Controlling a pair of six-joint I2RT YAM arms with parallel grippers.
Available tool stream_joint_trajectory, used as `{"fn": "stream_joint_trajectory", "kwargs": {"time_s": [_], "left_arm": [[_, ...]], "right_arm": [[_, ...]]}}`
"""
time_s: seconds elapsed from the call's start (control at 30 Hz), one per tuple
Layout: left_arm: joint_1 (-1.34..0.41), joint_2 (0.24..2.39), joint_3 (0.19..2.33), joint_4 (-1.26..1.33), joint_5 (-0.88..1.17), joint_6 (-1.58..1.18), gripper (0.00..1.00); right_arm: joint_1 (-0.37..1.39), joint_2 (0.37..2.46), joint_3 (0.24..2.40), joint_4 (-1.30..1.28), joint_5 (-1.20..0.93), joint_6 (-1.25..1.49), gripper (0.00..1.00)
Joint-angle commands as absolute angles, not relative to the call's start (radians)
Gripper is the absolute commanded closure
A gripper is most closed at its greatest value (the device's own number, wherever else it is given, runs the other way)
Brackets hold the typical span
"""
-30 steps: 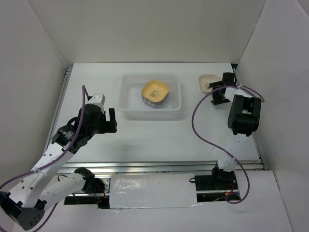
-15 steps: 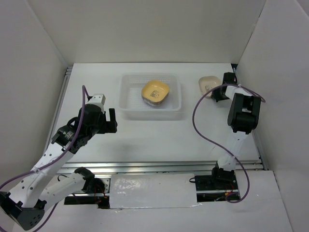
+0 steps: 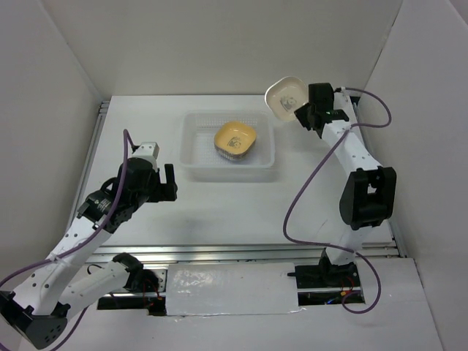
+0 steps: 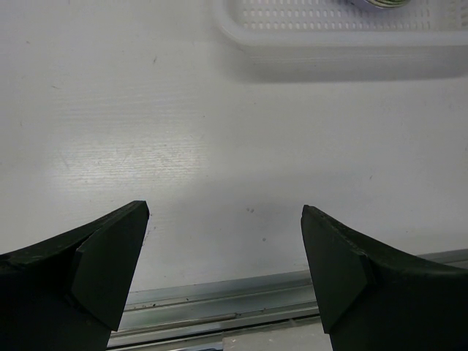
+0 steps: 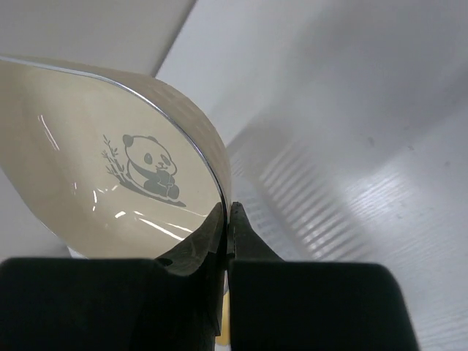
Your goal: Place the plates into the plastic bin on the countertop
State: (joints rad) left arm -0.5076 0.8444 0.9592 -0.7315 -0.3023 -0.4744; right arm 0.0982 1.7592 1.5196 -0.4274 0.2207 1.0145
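While the right gripper (image 3: 304, 115) sits up high at the far right of the countertop (image 3: 219, 212), look at what it has: the cream plate (image 3: 284, 96), pinched by its rim! From the wrist camera the two fingers (image 5: 219, 241) are squeezed tight together on the plate's edge, and the plate (image 5: 95, 175) is tipped up on its side, its hollow turned to the lens. A little panda with bamboo (image 5: 146, 174) is printed in the middle of it. It hangs clear of the white surface, just beyond the far right corner of the plastic bin (image 3: 191, 157).

Over in that bin, a yellow plate (image 3: 235, 137) lies on top, right of centre, with darker rims showing under it. How many lie beneath, I cannot tell.

Now the left side. The left gripper (image 4: 225, 219) hovers high over bare countertop with its jaws spread wide and nothing between them. It is well short of the bin, whose near wall (image 4: 344, 51) runs across the top of the wrist view. A metal rail (image 4: 219, 300) lies along the table edge below the fingertips.
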Motion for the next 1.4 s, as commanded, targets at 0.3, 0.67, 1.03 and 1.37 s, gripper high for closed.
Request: {"fn": "stream_joint_trajectory", "kwargs": {"time_s": [0.3,0.67,1.03,1.37], "left_arm": [[-0.511,0.810,0.960,-0.712,-0.368,-0.499,0.01],[-0.511,0.805,0.960,-0.718,-0.373,-0.500,0.01],[-0.511,0.805,0.974,-0.733,-0.412,-0.511,0.01],[-0.505,0.853,1.135,-0.847,-0.612,-0.537,0.01]], "right_arm": [[0.333,1.735,1.531,-0.465,0.192,0.959,1.00],[0.440,1.741,1.486,-0.452,0.182,1.020,0.35],[0.460,1.534,1.548,-0.525,0.279,0.896,0.06],[0.577,1.002,1.258,-0.736,0.492,0.666,0.00]]}}
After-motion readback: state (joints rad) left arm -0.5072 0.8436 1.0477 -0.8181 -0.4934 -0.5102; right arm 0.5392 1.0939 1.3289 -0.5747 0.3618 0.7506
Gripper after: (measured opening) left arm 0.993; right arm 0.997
